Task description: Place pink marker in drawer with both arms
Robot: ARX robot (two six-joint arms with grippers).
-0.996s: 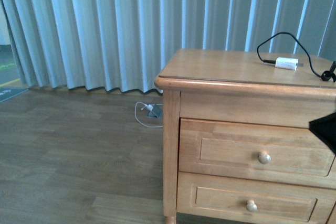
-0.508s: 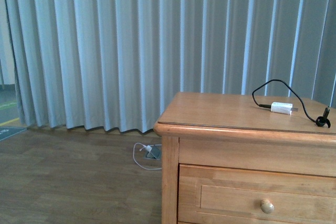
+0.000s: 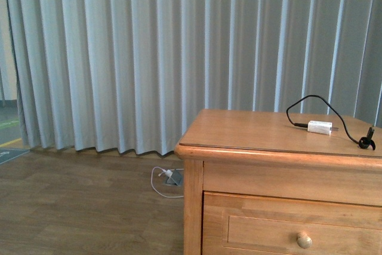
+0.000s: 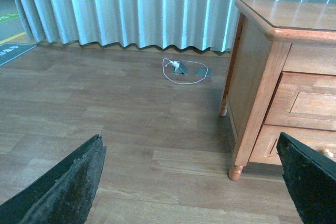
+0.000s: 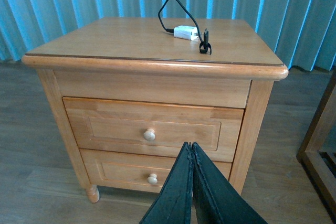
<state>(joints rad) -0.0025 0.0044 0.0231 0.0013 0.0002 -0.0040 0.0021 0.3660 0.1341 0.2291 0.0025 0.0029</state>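
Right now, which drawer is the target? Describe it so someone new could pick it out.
Find the light-wood nightstand in front of the curtains, with a white charger block and black cable on top. The drawer is the upper of the two in its front, below the wide plain panel under the top board. It is taller than the lower drawer and its round knob is larger.

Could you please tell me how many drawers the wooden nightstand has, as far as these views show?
2. The upper drawer sits below the wide plain panel under the nightstand top, and the shallower lower drawer lies directly beneath it; both are closed. No others are visible, though the far sides are hidden.
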